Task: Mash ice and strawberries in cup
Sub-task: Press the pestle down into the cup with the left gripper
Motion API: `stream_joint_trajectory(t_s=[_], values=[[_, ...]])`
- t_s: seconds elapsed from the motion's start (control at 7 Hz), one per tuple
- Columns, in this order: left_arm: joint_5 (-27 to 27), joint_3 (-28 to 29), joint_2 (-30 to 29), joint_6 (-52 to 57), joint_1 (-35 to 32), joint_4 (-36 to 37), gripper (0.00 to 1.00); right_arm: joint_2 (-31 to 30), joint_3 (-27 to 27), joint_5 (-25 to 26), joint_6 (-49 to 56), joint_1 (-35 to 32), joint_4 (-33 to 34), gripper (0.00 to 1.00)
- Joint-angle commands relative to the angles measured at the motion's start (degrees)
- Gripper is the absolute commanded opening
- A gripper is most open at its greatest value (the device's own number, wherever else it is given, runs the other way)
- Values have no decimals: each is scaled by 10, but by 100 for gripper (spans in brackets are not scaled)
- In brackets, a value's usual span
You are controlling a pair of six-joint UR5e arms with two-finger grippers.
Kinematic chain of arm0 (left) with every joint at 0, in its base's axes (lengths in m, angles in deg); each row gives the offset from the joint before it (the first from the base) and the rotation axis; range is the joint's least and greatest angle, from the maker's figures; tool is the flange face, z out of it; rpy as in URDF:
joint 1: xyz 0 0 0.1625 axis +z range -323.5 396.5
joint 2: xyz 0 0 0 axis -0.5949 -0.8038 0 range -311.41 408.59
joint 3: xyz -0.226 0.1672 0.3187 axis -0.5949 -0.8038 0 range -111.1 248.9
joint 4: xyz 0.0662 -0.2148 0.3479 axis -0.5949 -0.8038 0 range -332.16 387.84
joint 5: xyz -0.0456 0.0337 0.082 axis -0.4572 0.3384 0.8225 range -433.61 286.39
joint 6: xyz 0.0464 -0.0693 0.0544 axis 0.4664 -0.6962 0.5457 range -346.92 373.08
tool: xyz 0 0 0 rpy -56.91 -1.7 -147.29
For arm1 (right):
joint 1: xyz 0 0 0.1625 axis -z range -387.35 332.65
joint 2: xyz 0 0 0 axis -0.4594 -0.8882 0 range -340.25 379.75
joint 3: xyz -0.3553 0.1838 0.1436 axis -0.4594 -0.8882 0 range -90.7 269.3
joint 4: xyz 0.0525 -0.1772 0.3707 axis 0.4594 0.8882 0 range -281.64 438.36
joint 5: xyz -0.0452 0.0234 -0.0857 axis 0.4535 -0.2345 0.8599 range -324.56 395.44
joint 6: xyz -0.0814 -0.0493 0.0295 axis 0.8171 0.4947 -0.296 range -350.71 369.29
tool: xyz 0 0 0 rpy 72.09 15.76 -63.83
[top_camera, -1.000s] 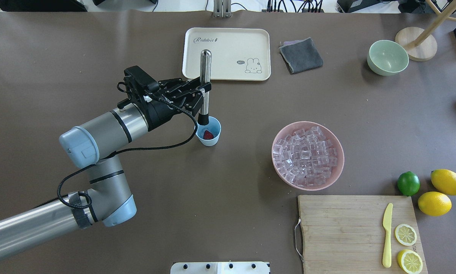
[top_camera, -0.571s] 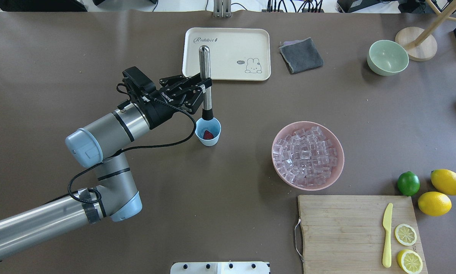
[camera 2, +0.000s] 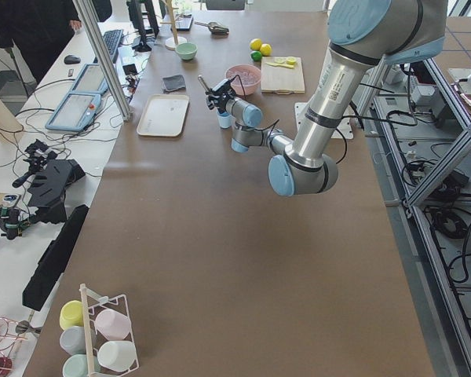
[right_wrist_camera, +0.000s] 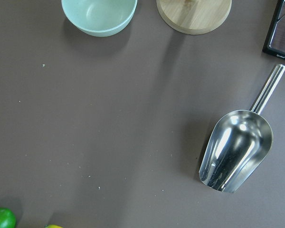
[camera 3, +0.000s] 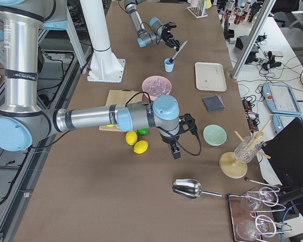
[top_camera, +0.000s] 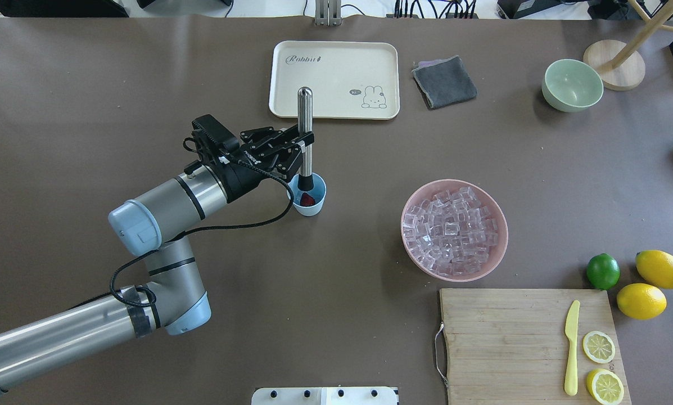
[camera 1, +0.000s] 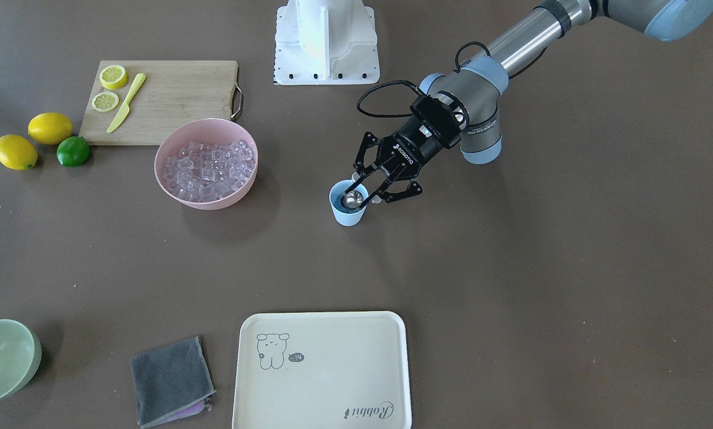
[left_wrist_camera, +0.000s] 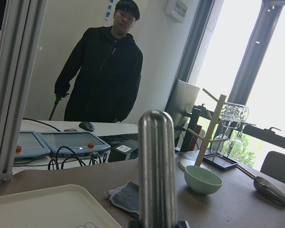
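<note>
The light-blue cup [top_camera: 309, 198] stands at mid-table and also shows in the front view [camera 1: 348, 208]. A red strawberry [top_camera: 307, 199] lies inside it. My left gripper [top_camera: 303, 145] is shut on a steel muddler [top_camera: 305, 121]. It holds the muddler upright, with the dark tip down in the cup beside the strawberry. The muddler's shaft shows in the left wrist view [left_wrist_camera: 156, 166]. The ice [top_camera: 453, 229] is a heap of clear cubes in the pink bowl [top_camera: 412, 256], right of the cup. My right gripper [camera 3: 174, 149] shows only in the right side view, and it is open.
A cream tray [top_camera: 334, 79] and a grey cloth [top_camera: 444, 82] lie behind the cup. A pale green bowl [top_camera: 572, 85] is at the far right. A cutting board [top_camera: 505, 343] holds a yellow knife and lemon halves, beside a lime [top_camera: 603, 271] and lemons. A metal scoop [right_wrist_camera: 236, 149] lies under the right wrist.
The left arm lowered the muddler's tip into the cup. Its elbow shifted right. The cup has stayed in place.
</note>
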Motion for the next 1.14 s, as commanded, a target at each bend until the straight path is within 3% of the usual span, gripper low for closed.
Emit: stream_joint_trajectory(t_s=[0.0, 0.43, 1.0], values=[[-1, -11, -2, 0, 4, 1, 0, 0, -1, 1, 1, -1, 0, 99], [-8, -33, -3, -1, -18, 5, 0, 0, 1, 0, 1, -3, 0, 99], [-1, 12, 6, 0, 11, 1, 0, 0, -2, 2, 1, -2, 0, 99]])
